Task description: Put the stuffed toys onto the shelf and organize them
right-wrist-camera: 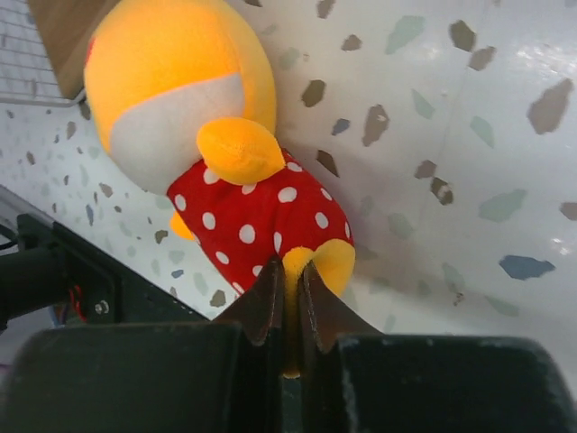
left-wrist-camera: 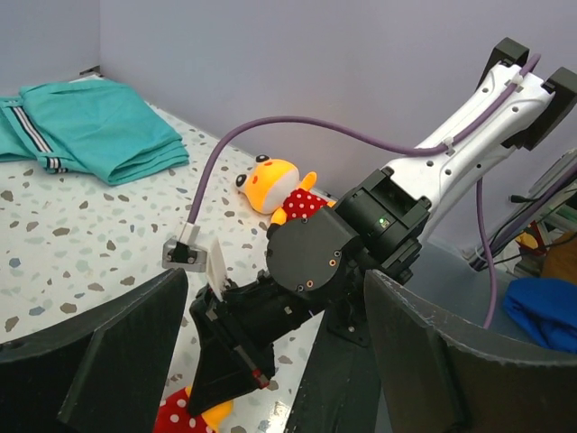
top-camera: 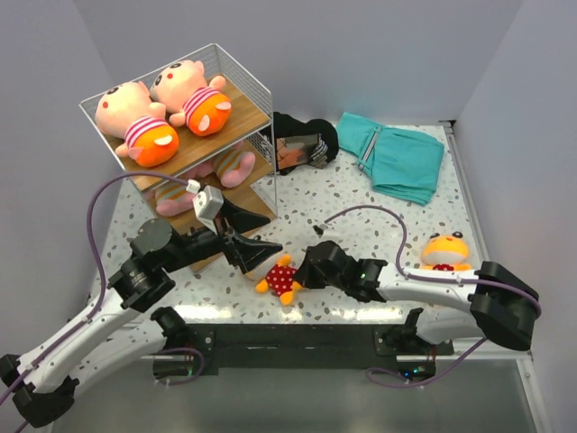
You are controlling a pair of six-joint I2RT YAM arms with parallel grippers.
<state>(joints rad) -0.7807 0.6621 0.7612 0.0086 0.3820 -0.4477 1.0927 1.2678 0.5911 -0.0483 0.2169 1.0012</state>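
Top external: two striped toys (top-camera: 135, 124) (top-camera: 194, 95) atop shelf (top-camera: 245, 108); two spotted toys (top-camera: 281, 278) (top-camera: 446, 251) on table (top-camera: 361, 194)

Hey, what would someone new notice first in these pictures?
The right gripper pinching the red polka-dot toy by a yellow limb near the table's front edge. Then two pink striped toys lying side by side on the shelf's top board, far left.

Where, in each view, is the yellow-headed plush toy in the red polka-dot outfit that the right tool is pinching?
Top external: yellow-headed plush toy near the front edge, centre, at the right tool.
Left wrist: bottom edge, left of centre, only a red-dotted scrap.
Right wrist: fills upper left to centre.
Shared landmark: the speckled white table.
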